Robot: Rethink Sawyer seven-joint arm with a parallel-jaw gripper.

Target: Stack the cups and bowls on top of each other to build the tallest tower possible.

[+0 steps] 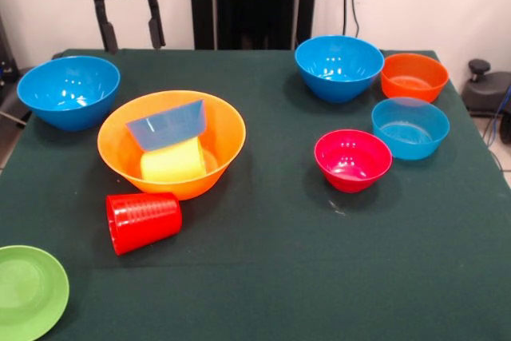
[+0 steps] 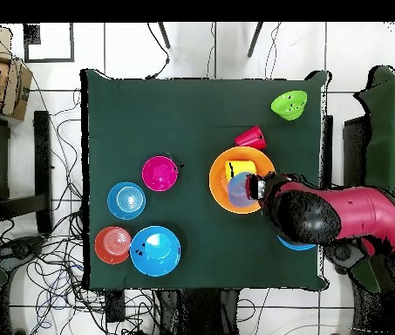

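Note:
The big yellow-orange bowl (image 1: 228,132) stands left of the table's middle as the tower's base. Inside it the yellow cup (image 1: 173,160) lies on its side, and a pale translucent blue bowl (image 1: 168,124) leans tilted against it. The red ribbed cup (image 1: 142,221) lies on its side on the cloth, just in front of the big bowl. My gripper (image 1: 130,33) hangs high behind the big bowl, open and empty. In the overhead view my gripper (image 2: 264,186) is at the rim of the big bowl (image 2: 217,173), and the red cup (image 2: 250,138) lies beside that bowl.
Loose bowls stand around: deep blue (image 1: 69,91) at far left, deep blue (image 1: 338,67), orange (image 1: 413,76), pale blue (image 1: 409,127) and pink-red (image 1: 353,159) at right, and light green (image 1: 28,289) at the near left corner. The table is covered in dark green cloth.

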